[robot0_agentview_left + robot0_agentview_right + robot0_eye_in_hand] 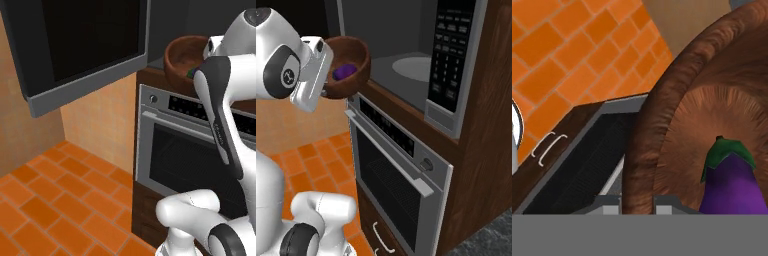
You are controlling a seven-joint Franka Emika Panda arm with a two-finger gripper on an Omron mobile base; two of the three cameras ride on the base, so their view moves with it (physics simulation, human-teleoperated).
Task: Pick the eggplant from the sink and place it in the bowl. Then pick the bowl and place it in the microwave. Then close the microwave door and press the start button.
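Microwave (406,65) cavity lies open; microwave door (80,50) swung wide.

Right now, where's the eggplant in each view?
Left base view: mostly hidden behind the arm, a green sliver at the bowl's right rim.
Right base view: eggplant purple inside the bowl, upper left.
Hand view: lower right, stem cap up.
Shared landmark: the brown wooden bowl, above the oven.

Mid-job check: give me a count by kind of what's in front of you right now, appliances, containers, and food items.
Appliances: 2, the microwave with its microwave door swung open, and the oven below it
Containers: 1, the bowl held up at the gripper
Food items: 1, the eggplant inside the bowl
Total: 4
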